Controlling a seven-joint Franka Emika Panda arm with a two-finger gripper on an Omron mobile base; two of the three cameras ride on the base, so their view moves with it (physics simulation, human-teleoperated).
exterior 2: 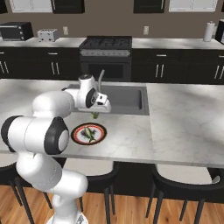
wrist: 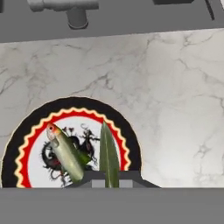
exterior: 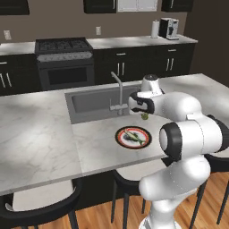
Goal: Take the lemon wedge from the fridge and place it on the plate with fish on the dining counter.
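**Lemon wedge clamped in my gripper above the fish plate**

My gripper (exterior: pixel 145 116) is clenched tight on the lemon wedge (wrist: pixel 108 158) — in the hand view the green sliver stands upright between my two finger tips, narrowing to a point at its top. From both base cameras the wedge shows as a small yellow-green speck hanging under my hand, clear of the counter surface.

The plate with fish (exterior: pixel 133 137) lies on the dining counter (exterior: pixel 40 134) below and slightly toward the stool side of my gripper. The hand view puts the wedge over the plate's right half, with the fish (wrist: pixel 66 152) lying diagonally just to the left of it. The wedge is above the plate, not touching it. The plate's rim is dark with a red and yellow scalloped band around a white centre.

Surroundings: the sink (exterior: pixel 91 103) is inset in the counter just beyond the plate, and its faucet (exterior: pixel 118 91) rises close beside my wrist — nearest obstacle, not in contact. Dark stools (exterior 2: pixel 183 186) stand along the near counter edge. A black stove (exterior 2: pixel 105 54) sits against the back wall, well apart. Nothing lies between wedge and plate.
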